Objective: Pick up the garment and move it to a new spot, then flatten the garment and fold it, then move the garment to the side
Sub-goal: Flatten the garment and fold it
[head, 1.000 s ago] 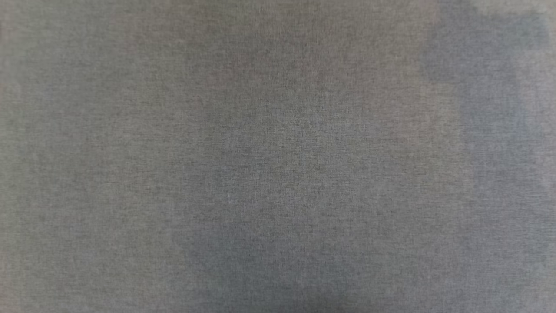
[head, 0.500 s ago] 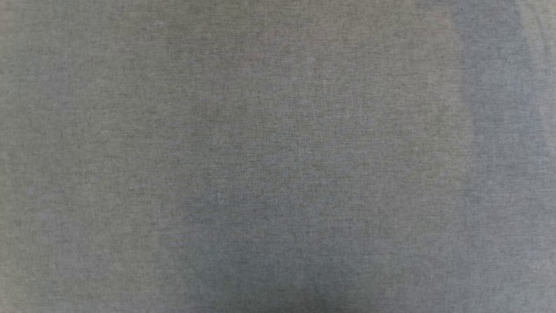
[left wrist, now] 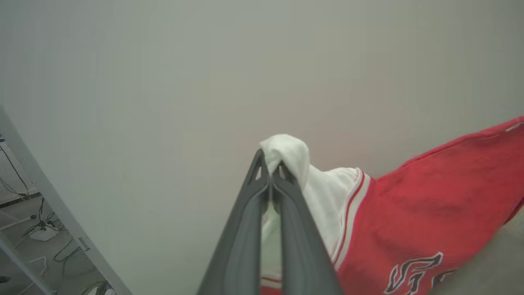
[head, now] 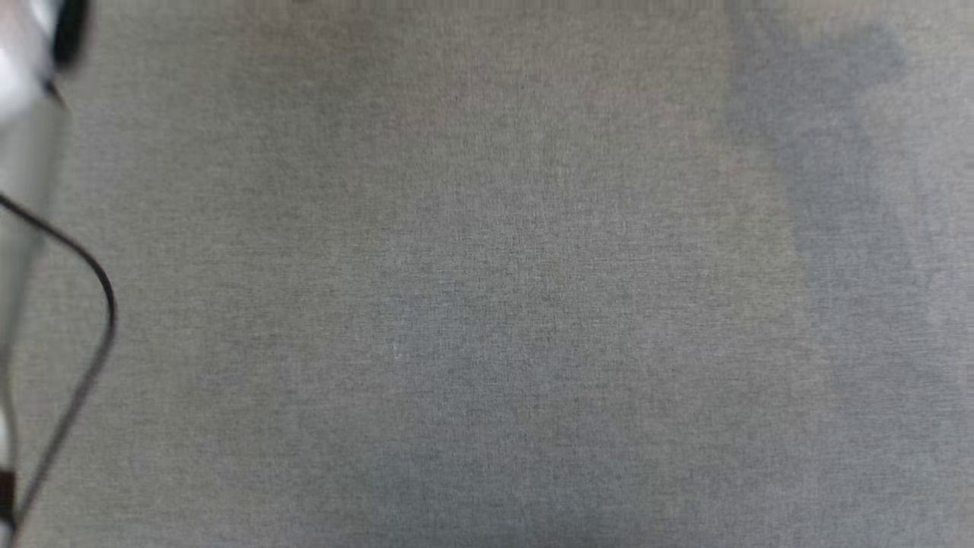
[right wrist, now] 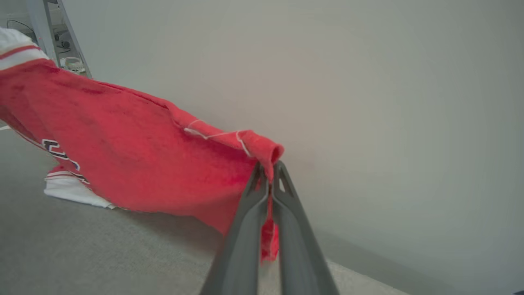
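The garment (left wrist: 430,205) is a red T-shirt with white sleeves and dark lettering, held up off the grey surface and stretched between both grippers. My left gripper (left wrist: 270,172) is shut on a bunched white sleeve. In the right wrist view my right gripper (right wrist: 270,170) is shut on a red edge with a white stitched hem, and the garment (right wrist: 135,155) sags to the left, its low white part touching the grey surface (right wrist: 102,250). A pale forearm (head: 23,152) with a black cable shows at the left edge of the head view.
Grey cloth (head: 487,304) covers the table in the head view, with soft shadows at the right. A plain pale wall (right wrist: 368,82) stands behind the garment. A metal frame leg (left wrist: 49,196) and floor cables show at the left of the left wrist view.
A pale forearm with a black cable has come into the head view at the left edge. The shadows on the grey cloth have shifted slightly.
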{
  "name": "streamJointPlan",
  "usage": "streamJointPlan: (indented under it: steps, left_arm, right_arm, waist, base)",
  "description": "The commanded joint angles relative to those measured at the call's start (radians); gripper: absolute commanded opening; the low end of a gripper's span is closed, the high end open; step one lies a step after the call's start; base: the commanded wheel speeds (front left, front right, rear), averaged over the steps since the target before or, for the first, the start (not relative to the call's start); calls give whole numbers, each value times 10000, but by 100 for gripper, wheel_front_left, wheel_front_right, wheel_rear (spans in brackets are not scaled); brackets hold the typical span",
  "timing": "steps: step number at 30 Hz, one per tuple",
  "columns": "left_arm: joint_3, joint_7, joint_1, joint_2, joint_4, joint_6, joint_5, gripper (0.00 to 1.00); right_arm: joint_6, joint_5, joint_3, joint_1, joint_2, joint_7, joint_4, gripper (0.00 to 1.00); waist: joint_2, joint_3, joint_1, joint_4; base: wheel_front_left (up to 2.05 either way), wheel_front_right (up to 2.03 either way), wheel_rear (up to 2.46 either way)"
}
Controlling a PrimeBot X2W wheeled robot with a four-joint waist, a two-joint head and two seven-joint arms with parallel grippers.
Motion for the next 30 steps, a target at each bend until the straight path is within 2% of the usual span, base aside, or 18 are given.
streamJointPlan:
  steps: [1,11,15,20,25,30]
  left_arm:
    - [92,-57,758,86,-279,164,-25,0]
    - [-21,43,7019,749,-2988,1375,-603,0]
    - [-120,174,9063,891,-3885,1970,-1089,0]
    - [-292,392,11123,1047,-4595,2457,-1701,0]
    - [-501,721,12676,1018,-5108,2678,-2458,0]
    - [-700,1358,14035,1328,-5729,2791,-3234,0]
  right_arm:
    - [-7,240,196,472,-185,-87,-202,0]
    - [-7,1549,1917,4153,-1815,5,-2048,0]
    - [-7,1945,2141,5560,-2392,-3,-2619,0]
    - [-7,2322,2267,7288,-2942,91,-3245,0]
    - [-7,2607,2141,8751,-3357,194,-3741,0]
    - [-7,2981,1867,10208,-3712,454,-4176,0]
  waist:
    - [0,-717,-1,111]
    - [0,-2350,-1,195]
    - [0,-2904,-1,213]
    - [0,-3526,-1,260]
    - [0,-4037,-1,189]
    - [0,-4462,-1,125]
  base:
    - [0,0,0]
    - [0,0,0]
    - [0,0,0]
    - [0,0,0]
    - [0,0,0]
    - [0,0,0]
